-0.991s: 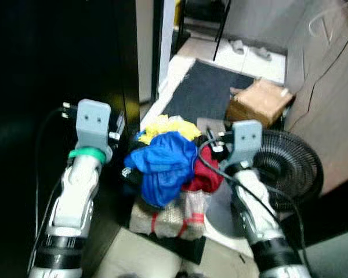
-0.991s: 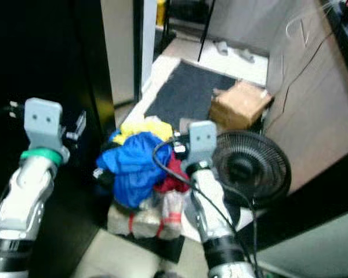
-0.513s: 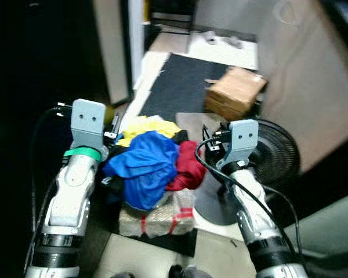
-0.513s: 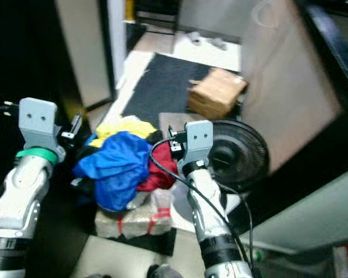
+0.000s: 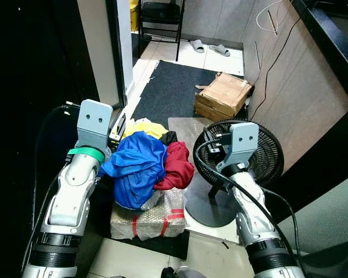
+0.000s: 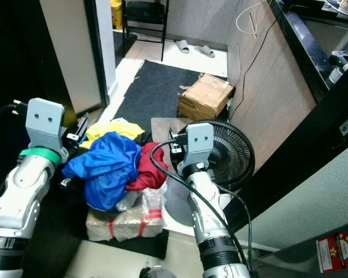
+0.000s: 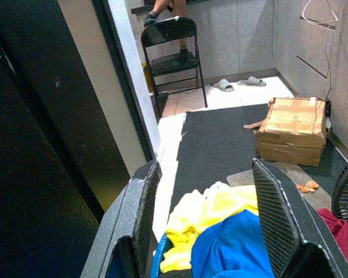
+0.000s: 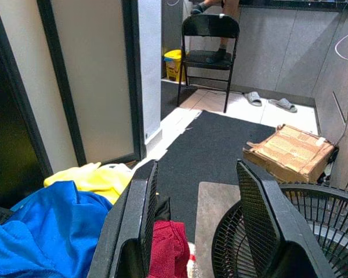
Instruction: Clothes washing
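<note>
A narrow passage with a dark floor mat (image 5: 180,92) runs past a doorway toward a folding chair (image 8: 209,26). On a wrapped bundle (image 5: 148,219) at the robot's feet sits the pile of clothes (image 5: 142,168), blue on top, red and yellow beside it, probably gathered there for carrying to the wash. The left gripper (image 7: 206,226) and right gripper (image 8: 194,231) hover spread wide and empty on either side of it, likely framing a two-handed lift. A floor fan (image 5: 243,153) and cardboard box (image 5: 223,95) crowd the right.

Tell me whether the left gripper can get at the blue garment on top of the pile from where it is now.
Probably yes: the left gripper is open just beside the blue garment, which lies uncovered atop the pile.
</note>
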Controlling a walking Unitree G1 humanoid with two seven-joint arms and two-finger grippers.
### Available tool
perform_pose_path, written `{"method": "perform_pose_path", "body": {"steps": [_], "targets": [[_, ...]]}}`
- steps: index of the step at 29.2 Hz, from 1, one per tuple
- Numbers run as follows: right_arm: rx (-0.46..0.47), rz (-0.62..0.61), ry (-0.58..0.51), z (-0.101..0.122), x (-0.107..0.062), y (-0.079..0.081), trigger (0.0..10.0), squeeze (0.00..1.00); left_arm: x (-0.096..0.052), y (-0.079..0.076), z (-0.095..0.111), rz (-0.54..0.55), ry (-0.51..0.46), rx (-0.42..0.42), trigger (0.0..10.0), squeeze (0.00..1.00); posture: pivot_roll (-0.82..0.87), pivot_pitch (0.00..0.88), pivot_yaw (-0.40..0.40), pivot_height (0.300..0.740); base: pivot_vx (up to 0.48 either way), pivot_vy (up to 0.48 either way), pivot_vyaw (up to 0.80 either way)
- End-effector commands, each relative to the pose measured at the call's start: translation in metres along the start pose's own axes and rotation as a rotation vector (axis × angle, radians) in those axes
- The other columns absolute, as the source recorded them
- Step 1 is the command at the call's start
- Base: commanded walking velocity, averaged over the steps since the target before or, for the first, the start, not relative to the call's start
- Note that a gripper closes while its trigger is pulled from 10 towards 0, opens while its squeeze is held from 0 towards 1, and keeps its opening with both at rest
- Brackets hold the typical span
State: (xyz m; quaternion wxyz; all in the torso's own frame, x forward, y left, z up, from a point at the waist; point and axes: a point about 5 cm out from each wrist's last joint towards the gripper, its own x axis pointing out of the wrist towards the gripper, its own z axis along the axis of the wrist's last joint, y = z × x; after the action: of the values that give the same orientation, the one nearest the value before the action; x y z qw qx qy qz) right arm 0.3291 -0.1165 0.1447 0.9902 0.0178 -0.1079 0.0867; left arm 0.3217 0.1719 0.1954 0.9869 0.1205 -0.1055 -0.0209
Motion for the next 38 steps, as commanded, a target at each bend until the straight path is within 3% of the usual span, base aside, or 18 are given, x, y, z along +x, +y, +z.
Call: {"method": "perform_pose_path", "body": {"steps": [1,5,11,14,19,26,28,31,35,36,38], "targets": [[-0.011,0.007,0.001,-0.001,0.000,0.000,10.0,0.00,-0.001,-0.002,-0.002,-0.009,0.013,-0.007,10.0,0.00,0.07,0.076,-0.033,0.740,0.000,0.000,0.00],[-0.012,0.009,0.001,-0.001,0.000,0.001,10.0,0.00,-0.001,-0.002,-0.002,-0.009,0.014,-0.009,10.0,0.00,0.07,0.079,-0.033,0.740,0.000,0.000,0.00],[-0.034,0.009,-0.003,0.004,0.005,-0.005,10.0,0.00,0.013,-0.002,0.004,-0.051,0.050,0.014,10.0,0.00,0.06,0.099,-0.027,0.740,0.000,0.000,0.00],[-0.049,0.003,0.023,0.003,0.012,-0.012,10.0,0.00,0.025,0.005,-0.003,-0.030,0.098,-0.023,10.0,0.00,0.04,0.135,-0.009,0.740,0.000,0.000,0.00],[-0.077,-0.010,0.063,0.001,0.015,-0.022,10.0,0.00,0.030,0.008,-0.015,-0.026,0.154,-0.046,10.0,0.00,0.02,0.158,0.000,0.740,0.000,0.000,0.00],[-0.103,-0.019,0.142,-0.012,0.009,-0.034,10.0,0.00,0.025,0.007,-0.028,-0.025,0.209,-0.069,10.0,0.00,0.01,0.191,0.004,0.740,0.000,0.000,0.00],[-0.115,-0.026,0.229,-0.022,0.009,-0.048,10.0,0.00,0.012,0.007,-0.038,-0.020,0.257,-0.100,10.0,0.00,0.03,0.239,0.008,0.740,0.000,0.000,0.00],[-0.119,-0.023,0.248,-0.022,0.013,-0.052,10.0,0.00,0.007,0.007,-0.040,-0.020,0.273,-0.115,10.0,0.00,0.03,0.241,0.008,0.740,0.000,0.000,0.00],[-0.141,0.018,0.244,-0.019,0.023,-0.048,10.0,0.00,0.006,0.010,-0.037,-0.016,0.258,-0.134,10.0,0.00,0.06,0.255,0.003,0.740,0.000,0.000,0.00],[-0.200,0.112,0.243,-0.017,0.034,-0.037,10.0,0.00,0.005,0.013,-0.030,-0.006,0.215,-0.162,10.0,0.00,0.07,0.262,-0.001,0.740,0.000,0.000,0.00],[-0.219,0.160,0.247,-0.018,0.036,-0.030,10.0,0.00,0.004,0.015,-0.027,0.001,0.200,-0.159,10.0,0.00,0.08,0.266,-0.005,0.740,0.000,0.000,0.00]]}}
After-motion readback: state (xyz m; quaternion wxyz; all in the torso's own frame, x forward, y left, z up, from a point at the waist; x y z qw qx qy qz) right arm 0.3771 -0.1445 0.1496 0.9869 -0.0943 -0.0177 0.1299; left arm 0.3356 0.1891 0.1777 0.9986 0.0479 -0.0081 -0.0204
